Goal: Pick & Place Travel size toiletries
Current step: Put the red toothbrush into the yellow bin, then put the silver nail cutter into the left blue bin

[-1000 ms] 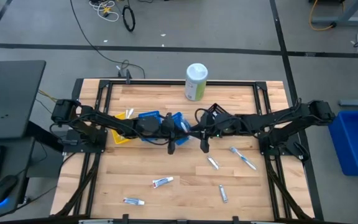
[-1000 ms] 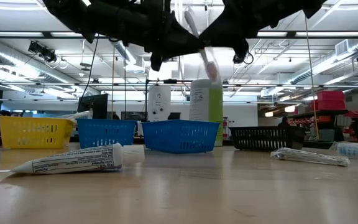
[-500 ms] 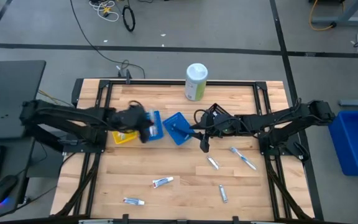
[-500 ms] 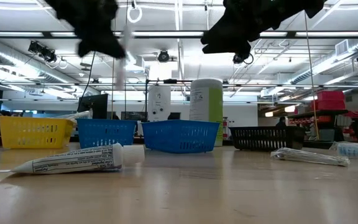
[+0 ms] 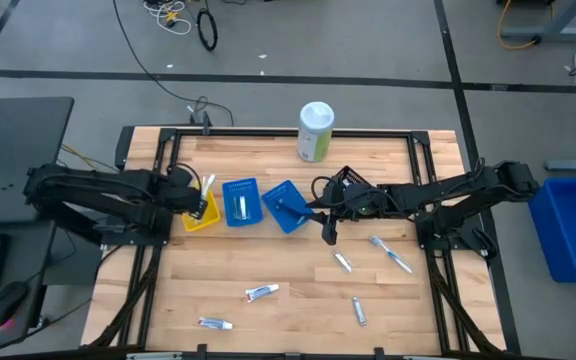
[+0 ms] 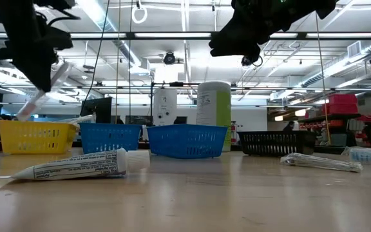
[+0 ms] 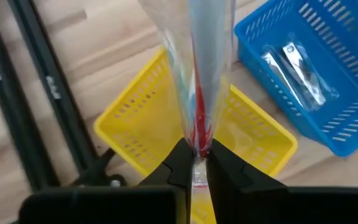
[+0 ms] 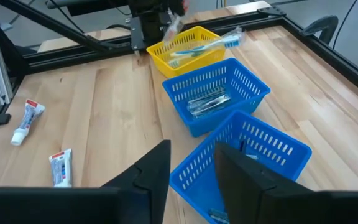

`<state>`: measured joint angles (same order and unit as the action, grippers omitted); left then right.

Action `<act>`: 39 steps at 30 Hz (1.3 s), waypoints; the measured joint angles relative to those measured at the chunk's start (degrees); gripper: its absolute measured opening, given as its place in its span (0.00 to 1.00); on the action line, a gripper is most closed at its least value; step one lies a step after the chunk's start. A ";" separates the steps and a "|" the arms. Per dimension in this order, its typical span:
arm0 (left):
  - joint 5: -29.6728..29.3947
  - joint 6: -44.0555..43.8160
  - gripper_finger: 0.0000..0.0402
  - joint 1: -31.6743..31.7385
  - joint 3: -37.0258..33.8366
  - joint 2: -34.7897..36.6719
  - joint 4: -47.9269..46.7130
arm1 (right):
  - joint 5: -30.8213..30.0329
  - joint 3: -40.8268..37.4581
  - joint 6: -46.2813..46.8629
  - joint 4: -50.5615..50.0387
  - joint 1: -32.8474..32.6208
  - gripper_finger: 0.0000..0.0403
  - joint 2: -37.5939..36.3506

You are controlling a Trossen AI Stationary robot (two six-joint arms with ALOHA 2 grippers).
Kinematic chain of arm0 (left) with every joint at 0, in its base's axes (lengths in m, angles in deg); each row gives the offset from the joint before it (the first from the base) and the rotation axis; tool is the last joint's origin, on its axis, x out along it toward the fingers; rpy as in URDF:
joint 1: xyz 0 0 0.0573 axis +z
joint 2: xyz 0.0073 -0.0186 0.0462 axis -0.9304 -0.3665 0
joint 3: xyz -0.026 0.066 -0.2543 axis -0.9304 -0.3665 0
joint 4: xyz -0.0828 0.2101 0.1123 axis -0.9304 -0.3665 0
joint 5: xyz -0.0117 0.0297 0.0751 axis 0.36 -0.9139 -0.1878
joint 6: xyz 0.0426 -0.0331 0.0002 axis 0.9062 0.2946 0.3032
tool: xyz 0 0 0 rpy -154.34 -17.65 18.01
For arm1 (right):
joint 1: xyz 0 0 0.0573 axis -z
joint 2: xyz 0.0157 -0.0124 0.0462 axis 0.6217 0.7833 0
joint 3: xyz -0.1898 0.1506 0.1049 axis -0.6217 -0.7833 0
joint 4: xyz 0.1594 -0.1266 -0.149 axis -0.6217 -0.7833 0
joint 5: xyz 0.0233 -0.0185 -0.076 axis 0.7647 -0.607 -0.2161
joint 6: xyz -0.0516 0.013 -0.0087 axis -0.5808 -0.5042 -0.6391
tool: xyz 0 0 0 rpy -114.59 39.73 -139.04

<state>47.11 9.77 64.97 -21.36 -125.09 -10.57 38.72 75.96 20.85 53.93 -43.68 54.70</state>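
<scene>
from above, we see the left claw (image 5: 200, 192) over the yellow basket (image 5: 201, 213) at the left of the counter (image 5: 298, 300), pinched on a wrapped toothbrush (image 5: 207, 183) that slants out over the basket. beside the yellow basket sit two blue baskets, the middle one (image 5: 240, 201) and a tilted one (image 5: 286, 206), and the right claw (image 5: 329, 232) hangs just beside the tilted one, its fingers partly apart and holding nothing. a white-green canister (image 5: 315, 131) stands at the far edge. loose toiletries lie on the near half of the counter: a toothpaste tube (image 5: 261, 293), another tube (image 5: 215, 323), a small tube (image 5: 359, 311), one more (image 5: 343, 262) and a wrapped toothbrush (image 5: 392, 253). at counter level, we see the left claw (image 6: 36, 78) high above the yellow basket (image 6: 36, 136), with the clear-wrapped toothbrush (image 6: 47, 89) slanting down from it toward the basket but not touching it. a toothpaste tube (image 6: 82, 165) lies in front, and a wrapped item (image 6: 321, 162) lies off to the other side; the right arm (image 6: 263, 26) hangs dark overhead. past the left wrist, we look along closed fingers (image 7: 182, 165) clamped on the end of the wrapped toothbrush (image 7: 197, 74), red showing inside its clear sleeve, with the yellow basket (image 7: 142, 130) below and a blue basket (image 7: 347, 124) holding wrapped items next to it. past the right wrist, we see its own fingers (image 8: 157, 165) standing apart with nothing between them, above the nearest blue basket (image 8: 253, 155); farther on sit the second blue basket (image 8: 216, 93) with wrapped items inside and the yellow basket (image 8: 185, 50) holding toothbrushes, and two tubes (image 8: 27, 121) lie on the wood.
</scene>
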 joint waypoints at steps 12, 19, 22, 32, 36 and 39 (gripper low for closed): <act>2.45 -5.05 0.15 0.00 -10.43 -4.31 9.96 | 0.04 0.00 -0.02 -1.18 0.00 0.31 -0.02; 0.65 -0.97 0.29 0.00 -10.50 -5.59 13.26 | 0.04 0.00 -0.02 -1.21 0.00 0.34 -0.04; 0.25 0.71 0.33 0.00 -9.99 -5.46 14.31 | 0.04 0.00 -0.01 -1.20 0.00 0.33 -0.04; -7.99 3.16 0.37 0.00 -6.32 -5.46 16.38 | 0.04 0.00 -0.02 -1.14 0.02 0.30 -0.04; -9.93 10.05 0.35 -0.02 -6.30 -5.46 25.16 | 0.04 0.00 0.00 -1.16 0.00 0.31 -0.04; -8.87 19.01 0.33 -0.02 -6.30 -5.85 35.57 | 0.04 0.00 -0.02 -1.16 0.00 0.32 -0.04</act>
<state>38.24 28.77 64.95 -27.66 -130.94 25.00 38.76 75.96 20.83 52.77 -43.68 54.65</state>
